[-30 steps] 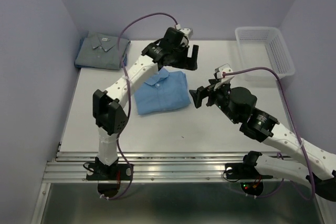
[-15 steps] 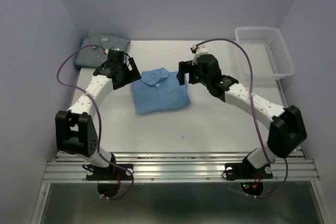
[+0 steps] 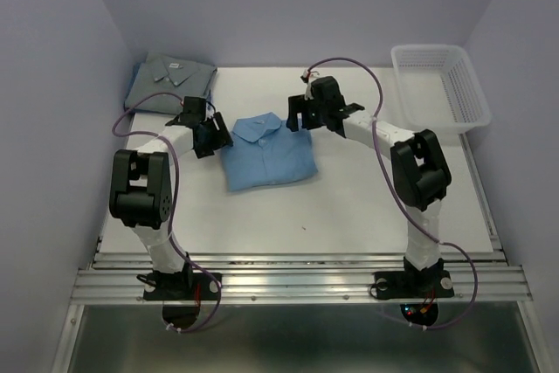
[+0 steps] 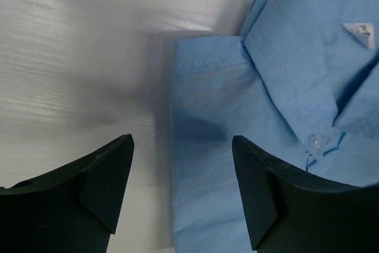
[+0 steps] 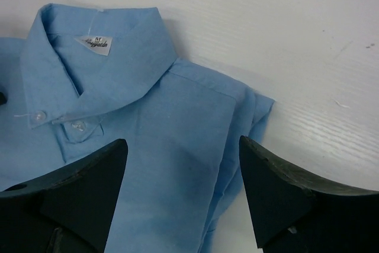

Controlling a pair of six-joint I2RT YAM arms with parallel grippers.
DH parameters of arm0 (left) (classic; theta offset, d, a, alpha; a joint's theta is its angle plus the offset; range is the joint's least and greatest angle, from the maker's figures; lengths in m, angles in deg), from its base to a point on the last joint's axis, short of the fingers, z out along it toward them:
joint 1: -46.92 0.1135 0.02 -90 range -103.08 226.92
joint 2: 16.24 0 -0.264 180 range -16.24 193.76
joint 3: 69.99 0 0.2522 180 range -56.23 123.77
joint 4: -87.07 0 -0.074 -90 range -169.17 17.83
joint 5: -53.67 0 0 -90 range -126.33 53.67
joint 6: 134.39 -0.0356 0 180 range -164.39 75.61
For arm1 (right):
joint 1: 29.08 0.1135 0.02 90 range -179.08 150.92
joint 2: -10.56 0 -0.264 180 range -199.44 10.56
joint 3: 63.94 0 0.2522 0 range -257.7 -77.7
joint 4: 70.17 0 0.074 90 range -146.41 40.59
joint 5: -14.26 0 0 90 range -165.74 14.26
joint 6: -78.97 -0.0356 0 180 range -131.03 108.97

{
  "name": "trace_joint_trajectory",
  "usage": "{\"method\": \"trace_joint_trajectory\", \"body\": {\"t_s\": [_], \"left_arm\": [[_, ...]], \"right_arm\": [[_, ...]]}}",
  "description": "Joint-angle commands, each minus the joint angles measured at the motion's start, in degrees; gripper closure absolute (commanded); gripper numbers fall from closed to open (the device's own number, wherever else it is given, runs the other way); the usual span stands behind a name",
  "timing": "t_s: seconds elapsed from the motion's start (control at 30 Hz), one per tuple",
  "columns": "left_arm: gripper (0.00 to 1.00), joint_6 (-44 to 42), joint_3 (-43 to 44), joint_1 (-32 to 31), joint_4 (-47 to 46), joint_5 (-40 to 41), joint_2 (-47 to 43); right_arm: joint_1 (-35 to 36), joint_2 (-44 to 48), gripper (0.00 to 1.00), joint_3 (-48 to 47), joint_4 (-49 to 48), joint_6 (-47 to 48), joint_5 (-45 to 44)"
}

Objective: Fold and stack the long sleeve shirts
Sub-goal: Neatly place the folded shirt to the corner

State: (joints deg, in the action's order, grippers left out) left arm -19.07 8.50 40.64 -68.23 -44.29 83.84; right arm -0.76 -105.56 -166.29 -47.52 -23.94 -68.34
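Work surface: the white flat table (image 3: 367, 207) is carrying both shirts and the basket.
Idle item: the white plastic mesh basket (image 3: 434, 85) is standing at the far right corner, well apart from both shirts.
Stack base: the duller grey-blue collared cloth shirt (image 3: 169, 85) is lying folded at the far left corner, collar up.
Work piece: the light sky-blue collared button-up cloth shirt (image 3: 266, 156) is lying folded at the table centre, near the grey-blue shirt but not touching it.
Left gripper (image 4: 182, 146): its fingers are standing apart and holding nothing. They are straddling the shirt's folded left shoulder edge, one over bare table, one over cloth.
Right gripper (image 5: 182, 143): its fingers are likewise spread and empty, straddling the right shoulder edge.
Contact: cannot tell whether any fingertip is touching the cloth.
Small detail: the collar (image 5: 112, 63) is lying flat and buttoned, with a white neck label (image 5: 93, 44) inside it.
Step in hand (judgement): folding is looking complete; the arms are setting up a two-sided grip to straighten the shirt where it lies.
Next move (judgement): both grippers are needing to descend, pinch all layers at each edge, pull the shirt straight on the table centre, and let go.
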Motion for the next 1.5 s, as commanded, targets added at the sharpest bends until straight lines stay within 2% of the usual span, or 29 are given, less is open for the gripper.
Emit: {"method": "trace_joint_trajectory", "body": {"t_s": [0.0,0.1,0.13,0.17,0.2,0.27,0.33,0.4,0.43,0.47,0.53,0.73,0.97,1.07,1.2,1.3,1.43,1.47], "left_arm": [[0.3,-2.29,3.29,0.31,-3.03,-2.49,2.22],[0.41,-2.64,5.14,0.31,-2.24,-2.49,4.95],[0.55,-2.73,5.4,0.31,-2.93,-3.28,5.57],[0.55,-2.73,5.49,0.31,-3.29,-4.15,5.57],[0.62,-2.82,5.58,0.31,-3.73,-4.95,5.83],[0.92,-2.73,5.93,0.31,-4.26,-6.8,5.66],[1.0,-2.65,6.02,0.31,-4.26,-6.89,5.14],[1.0,-2.82,5.76,0.31,-4.26,-6.71,4.0],[1.0,-2.82,5.67,0.31,-4.26,-6.71,3.47],[1.0,-3.08,5.58,0.22,-4.17,-7.23,2.42],[1.0,-3.08,5.58,0.04,-4.17,-7.68,1.01],[1.0,-3.44,5.32,-2.24,-4.61,-6.8,-5.5],[1.0,-2.65,7.07,-3.56,-4.52,-6.97,-4.01],[1.0,-2.82,9.27,-3.65,-4.44,-8.02,-0.06],[1.0,-2.74,15.06,-3.56,0.64,-3.47,6.35],[1.0,-2.73,15.51,-3.47,0.84,-0.65,7.94],[1.0,-2.99,18.14,-3.38,1.98,-0.47,12.51],[1.0,-3.17,18.76,-3.38,2.59,-0.47,13.47]], "right_arm": [[0.69,-2.62,0.19,-4.74,-0.1,0.16,1.31],[0.69,-4.55,0.21,-5.79,0.08,0.25,1.21],[0.69,-5.17,0.21,-6.06,0.17,0.25,0.61],[0.69,-5.44,0.21,-6.06,0.17,0.25,0.43],[0.69,-5.79,0.21,-6.24,0.25,0.34,-0.01],[0.16,-6.75,0.27,-6.85,0.95,0.51,-1.15],[0.16,-7.37,0.34,-7.38,1.22,0.78,-1.51],[0.16,-7.9,0.61,-7.73,1.48,0.6,-1.34],[0.16,-7.72,0.69,-7.82,1.31,0.51,-1.33],[0.16,-7.11,0.84,-8.08,1.48,0.86,-0.64],[0.16,-5.54,0.94,-8.08,1.57,1.13,-0.63],[0.16,4.21,0.97,-1.33,-0.01,1.74,-5.64],[0.16,8.1,0.97,4.92,-0.01,0.78,-10.3],[-2.12,6.17,0.97,4.31,1.48,-0.71,-9.6],[-3.79,1.78,0.96,2.56,1.31,-0.02,-5.12],[-5.11,-3.14,0.94,-0.69,1.22,2.53,-2.66],[-6.87,-8.16,0.83,-4.12,0.96,4.03,-3.44],[-6.87,-8.42,0.75,-4.39,0.96,4.12,-3.44]]}}
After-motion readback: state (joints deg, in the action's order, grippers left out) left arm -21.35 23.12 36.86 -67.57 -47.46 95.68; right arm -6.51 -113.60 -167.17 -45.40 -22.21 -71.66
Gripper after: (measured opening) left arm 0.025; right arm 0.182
